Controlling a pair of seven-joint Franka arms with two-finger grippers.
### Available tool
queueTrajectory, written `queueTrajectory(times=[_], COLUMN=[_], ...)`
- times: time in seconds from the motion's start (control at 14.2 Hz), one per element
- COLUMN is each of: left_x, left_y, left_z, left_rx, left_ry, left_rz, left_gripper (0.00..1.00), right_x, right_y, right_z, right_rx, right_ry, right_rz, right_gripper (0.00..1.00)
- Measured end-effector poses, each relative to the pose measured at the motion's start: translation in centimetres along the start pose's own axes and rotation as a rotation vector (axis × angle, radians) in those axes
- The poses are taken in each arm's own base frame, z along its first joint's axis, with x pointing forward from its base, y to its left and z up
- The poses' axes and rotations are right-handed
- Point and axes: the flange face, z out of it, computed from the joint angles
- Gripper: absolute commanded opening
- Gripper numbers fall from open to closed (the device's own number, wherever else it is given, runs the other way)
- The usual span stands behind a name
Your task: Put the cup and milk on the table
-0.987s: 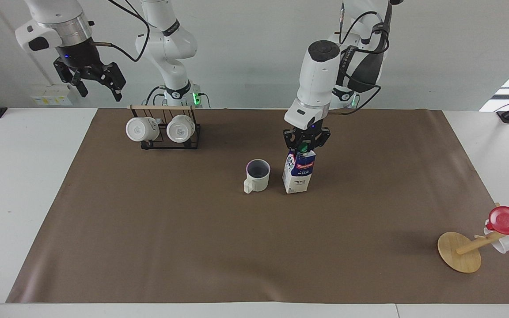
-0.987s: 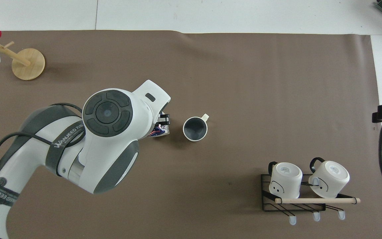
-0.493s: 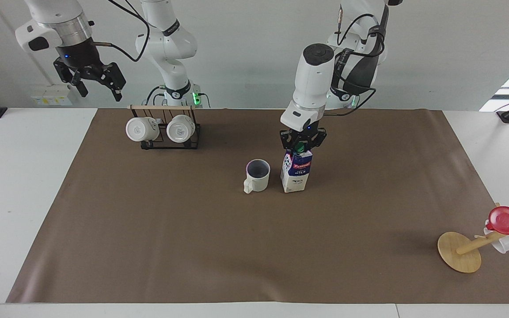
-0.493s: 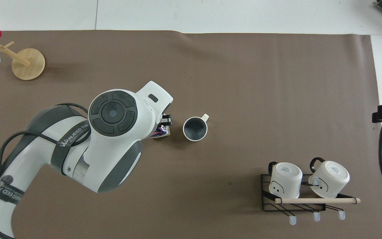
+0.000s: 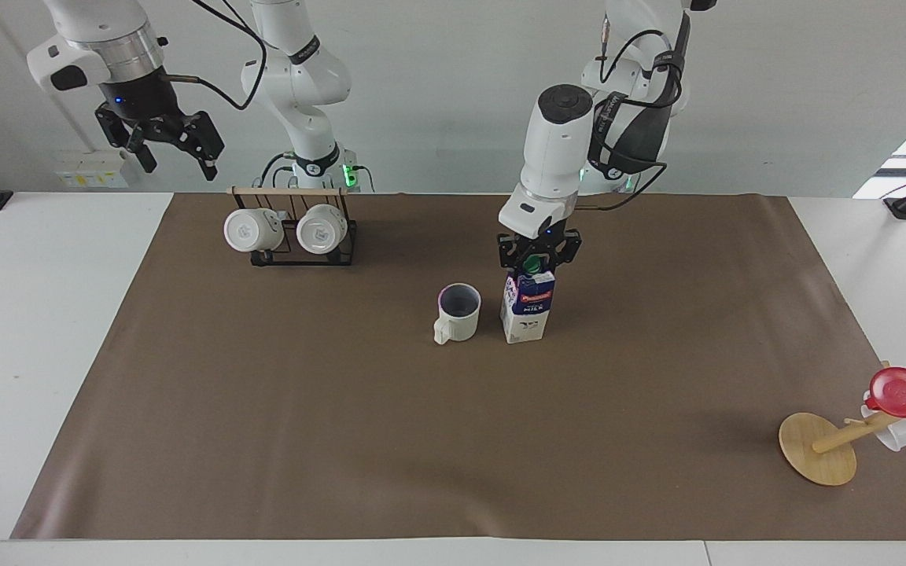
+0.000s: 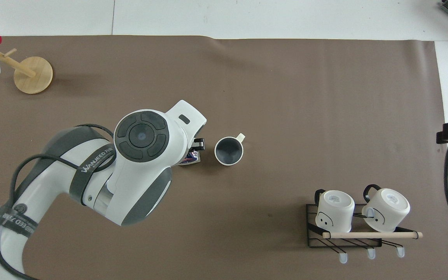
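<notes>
Right claw (image 5: 178, 161) waits spread open above the mug rack (image 5: 303, 250). Left claw (image 5: 538, 259) sits at the cap of the milk (image 5: 526, 310), can't tell if it's gripping. The carton stands on the surface (image 5: 264, 432) beside the cup (image 5: 458, 314); looks tippy and squishy-walled, so I'd hold its stiff top.

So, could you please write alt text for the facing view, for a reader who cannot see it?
The left gripper sits at the green cap of a tall blue-and-white milk carton standing on the brown-sheeted table beside a small cream mug. The right gripper waits, open, raised above a black wire rack holding two white mugs.
</notes>
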Motion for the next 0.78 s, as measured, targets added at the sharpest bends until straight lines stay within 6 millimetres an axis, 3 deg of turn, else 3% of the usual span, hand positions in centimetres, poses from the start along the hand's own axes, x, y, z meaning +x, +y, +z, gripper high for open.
queueTrajectory(times=[0.42,0.78], left_x=[0.2,1.3], left_y=[-0.1,-0.9], left_z=[-0.5,-4.9], left_rx=[-0.005,-0.016], left_ry=[0.008,0.03], left_rz=[-0.005,-0.036], left_gripper=[1.0,1.0], right_x=[0.0,0.0], right_y=[0.0,0.0], right_z=[0.0,0.0], right_rx=[0.0,0.0], right_ry=[0.0,0.0], right_rz=[0.0,0.0], right_gripper=[1.0,1.0])
